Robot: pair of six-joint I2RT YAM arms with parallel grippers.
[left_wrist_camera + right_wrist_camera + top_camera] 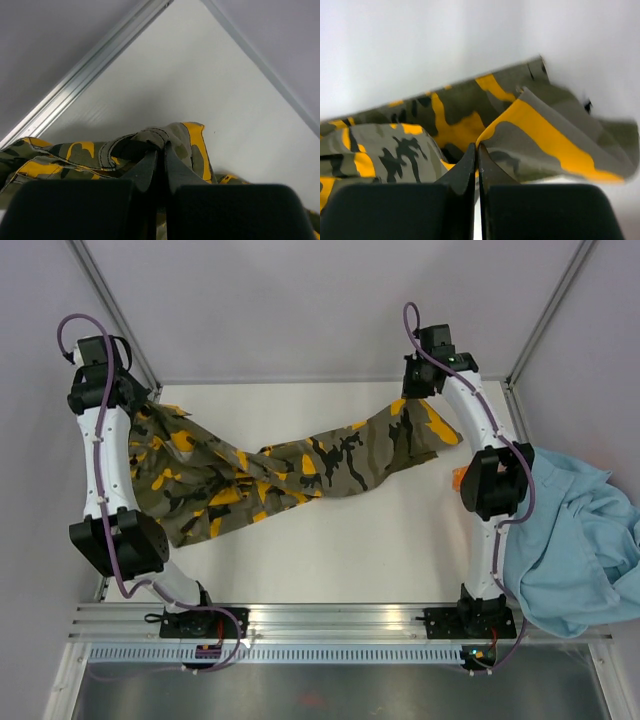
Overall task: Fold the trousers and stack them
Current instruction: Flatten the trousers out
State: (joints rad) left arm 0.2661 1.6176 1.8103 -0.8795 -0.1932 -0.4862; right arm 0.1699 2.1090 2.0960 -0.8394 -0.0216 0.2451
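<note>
The camouflage trousers (pixel 290 468) lie stretched and twisted across the white table from far left to far right. My left gripper (pixel 140 400) is shut on the trousers' edge at the far left corner; the left wrist view shows the cloth (pixel 165 140) pinched between the closed fingertips (pixel 161 147). My right gripper (pixel 418 392) is shut on the other end at the far right; the right wrist view shows an edge of the cloth (pixel 530 125) clamped at the fingertips (pixel 477 149).
A plain light-blue garment (pixel 575 540) lies heaped at the right edge of the table, partly under the right arm. A bit of orange cloth (pixel 459 476) shows beside the right arm's elbow. Metal frame posts (pixel 120 320) stand at the far corners.
</note>
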